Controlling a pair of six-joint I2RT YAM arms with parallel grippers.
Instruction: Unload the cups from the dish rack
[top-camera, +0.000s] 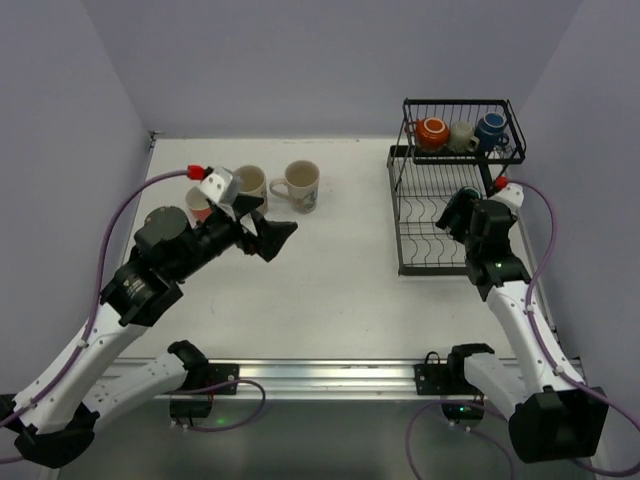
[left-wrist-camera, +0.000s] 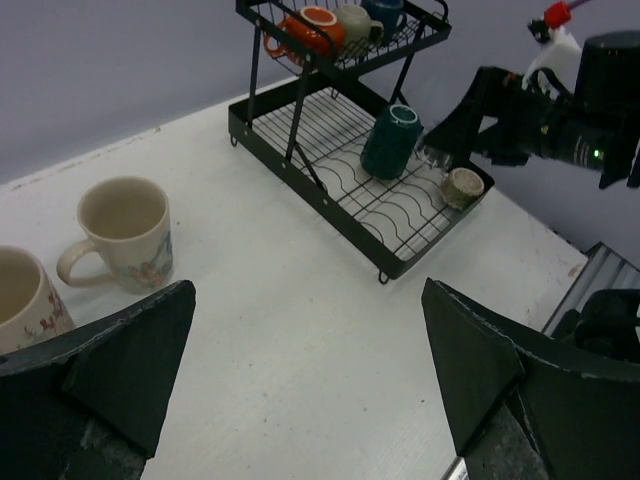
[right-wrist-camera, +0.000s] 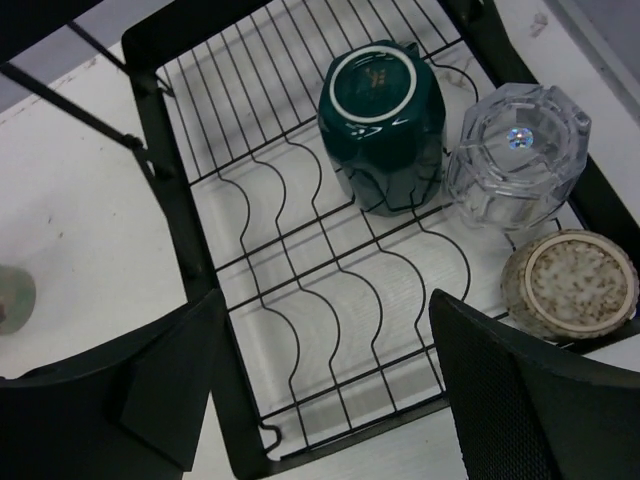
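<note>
We found the left fingers (left-wrist-camera: 120, 370) spread wide, holding nothing, above the bench (top-camera: 340, 280). Three cups (top-camera: 297, 185) stood at its 10 o'clock. The right fingers (right-wrist-camera: 500, 400) hung spread over the dish rack (right-wrist-camera: 180, 215) at 2 o'clock. Its tray held a teal cup (right-wrist-camera: 385, 120), a beige cup (right-wrist-camera: 570, 283) and a glass (right-wrist-camera: 517, 150). An orange cup (top-camera: 432, 131), a cream cup (top-camera: 461, 136) and a blue cup (top-camera: 491, 128) sat on top.

White table (top-camera: 340, 270), lavender-grey walls (top-camera: 300, 60), metal rail (top-camera: 330, 378).

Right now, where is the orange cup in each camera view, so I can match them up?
Top external: orange cup in the dish rack upper basket, far right, leftmost of three.
Left wrist: the cup sits top centre, in that basket.
Right wrist: not in it.
Shared landmark: the rack's lower tray, in all three views.
</note>
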